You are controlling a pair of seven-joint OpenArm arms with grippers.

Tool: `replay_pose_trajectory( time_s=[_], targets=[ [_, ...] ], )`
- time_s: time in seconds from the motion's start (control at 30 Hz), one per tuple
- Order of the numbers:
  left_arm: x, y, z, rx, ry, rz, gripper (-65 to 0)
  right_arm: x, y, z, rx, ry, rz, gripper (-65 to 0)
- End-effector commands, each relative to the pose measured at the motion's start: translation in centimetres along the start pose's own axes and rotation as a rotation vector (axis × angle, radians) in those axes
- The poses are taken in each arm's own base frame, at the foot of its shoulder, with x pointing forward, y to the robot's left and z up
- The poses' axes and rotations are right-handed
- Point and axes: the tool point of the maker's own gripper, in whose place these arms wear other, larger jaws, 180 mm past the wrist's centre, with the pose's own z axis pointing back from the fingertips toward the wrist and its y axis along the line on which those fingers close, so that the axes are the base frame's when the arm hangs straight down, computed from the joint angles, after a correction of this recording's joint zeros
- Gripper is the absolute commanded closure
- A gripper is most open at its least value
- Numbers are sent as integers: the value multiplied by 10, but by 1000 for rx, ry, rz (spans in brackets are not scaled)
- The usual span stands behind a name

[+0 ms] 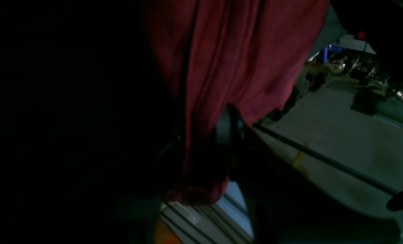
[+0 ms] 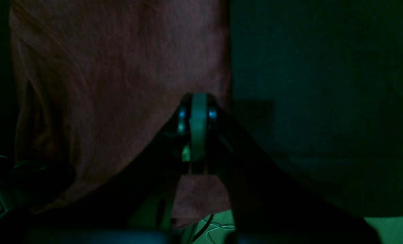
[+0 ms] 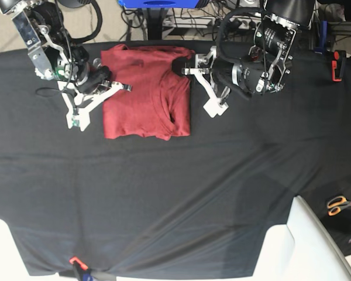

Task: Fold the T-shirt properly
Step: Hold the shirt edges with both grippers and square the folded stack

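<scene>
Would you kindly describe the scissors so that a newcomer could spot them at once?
Start from the black cloth covering the table and follow it to its right edge, low down. The scissors lie just past that edge; their orange handles set them apart.
</scene>
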Motion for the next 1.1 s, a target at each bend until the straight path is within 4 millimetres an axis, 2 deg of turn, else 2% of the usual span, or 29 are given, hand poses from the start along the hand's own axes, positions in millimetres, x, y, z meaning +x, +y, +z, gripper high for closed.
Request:
replay_pose_trajectory(
  time_s=[0.0,0.3,0.43,0.47,0.73,0.93,1.07],
  targets=[
    [7,-7,4,-22,-18,-18,-79,11,2,3,9,-35,8,-2],
    [8,1,10,0,-17,-23,-92,15,3,3,11,-42,9,-3],
    [8,5,13,12,-15,-25,-230,15,3,3,10,-42,9,-3],
    [8,5,13,12,-15,-25,-247,17,3,3,11,-47,10,-3],
    [9,1,13,-14,-20,-13,-250,17,3,3,11,-47,10,-2],
    [15,-3,28,-77,-39,21,-250,17,3,3,11,-47,10,-2],
    [17,-6,31,-78,-46,2,-250,18,3,3,11,-48,10,-2]
  ],
)
